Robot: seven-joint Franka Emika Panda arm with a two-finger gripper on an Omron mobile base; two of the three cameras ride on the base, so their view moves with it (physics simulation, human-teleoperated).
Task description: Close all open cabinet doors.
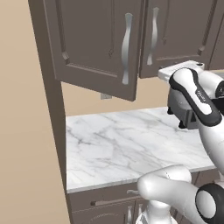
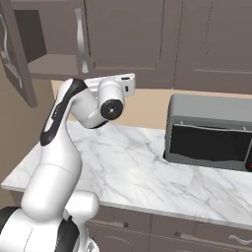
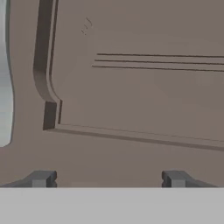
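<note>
Gripper (image 3: 109,178) with its fingers spread apart, holding nothing, close in front of a cabinet door (image 3: 131,87).

Behind the arm lies the marble counter (image 1: 122,140) (a grey microwave (image 2: 209,133) stands on it). Above, the left cabinet door (image 1: 94,43) hangs swung out, open; the next door (image 1: 175,35) is flush, closed.

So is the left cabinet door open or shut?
Open: the left door swings out from the cabinet, and the shelf inside shows.
</note>
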